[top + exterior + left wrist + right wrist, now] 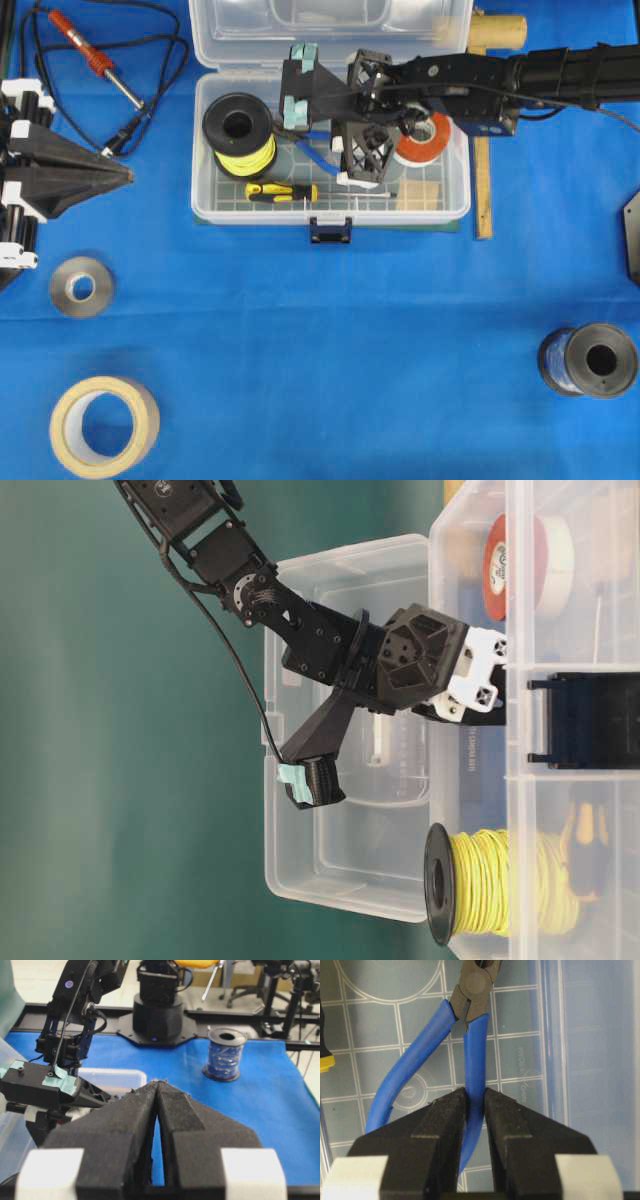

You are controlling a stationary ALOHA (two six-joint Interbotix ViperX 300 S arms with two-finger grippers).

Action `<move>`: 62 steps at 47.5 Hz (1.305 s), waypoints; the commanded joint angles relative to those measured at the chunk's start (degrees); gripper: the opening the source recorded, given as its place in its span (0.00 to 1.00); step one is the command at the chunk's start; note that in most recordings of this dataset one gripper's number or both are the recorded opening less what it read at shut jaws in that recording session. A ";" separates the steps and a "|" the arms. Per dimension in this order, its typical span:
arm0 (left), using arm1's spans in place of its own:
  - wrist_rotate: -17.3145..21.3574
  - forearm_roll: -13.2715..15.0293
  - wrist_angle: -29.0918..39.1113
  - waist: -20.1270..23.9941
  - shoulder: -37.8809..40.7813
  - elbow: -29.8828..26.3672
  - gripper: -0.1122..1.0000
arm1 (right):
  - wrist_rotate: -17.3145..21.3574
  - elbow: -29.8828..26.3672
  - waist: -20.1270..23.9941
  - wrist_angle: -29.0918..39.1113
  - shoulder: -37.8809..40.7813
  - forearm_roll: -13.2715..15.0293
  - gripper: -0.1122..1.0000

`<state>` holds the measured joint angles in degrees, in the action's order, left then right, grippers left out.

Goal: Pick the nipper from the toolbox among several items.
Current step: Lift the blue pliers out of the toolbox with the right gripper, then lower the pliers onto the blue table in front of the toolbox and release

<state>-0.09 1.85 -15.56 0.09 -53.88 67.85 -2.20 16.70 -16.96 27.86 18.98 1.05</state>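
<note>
Inside toolbox [205,150], right end effector [474,1097] clamping nipper [474,1060] handle

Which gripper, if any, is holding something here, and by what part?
The right gripper is shut on the nipper, pinching one blue handle. The left gripper is shut on nothing.

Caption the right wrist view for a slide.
Right gripper closed on one blue handle of the nipper above the toolbox grid floor.
</note>
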 commanded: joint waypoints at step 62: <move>-0.18 0.26 -0.26 2.02 0.44 -0.18 0.10 | 15.64 10.46 27.25 -13.97 -12.74 -0.26 0.22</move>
<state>-0.18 2.02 -15.38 2.02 -53.79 68.29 12.83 27.95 9.40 16.08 5.10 1.05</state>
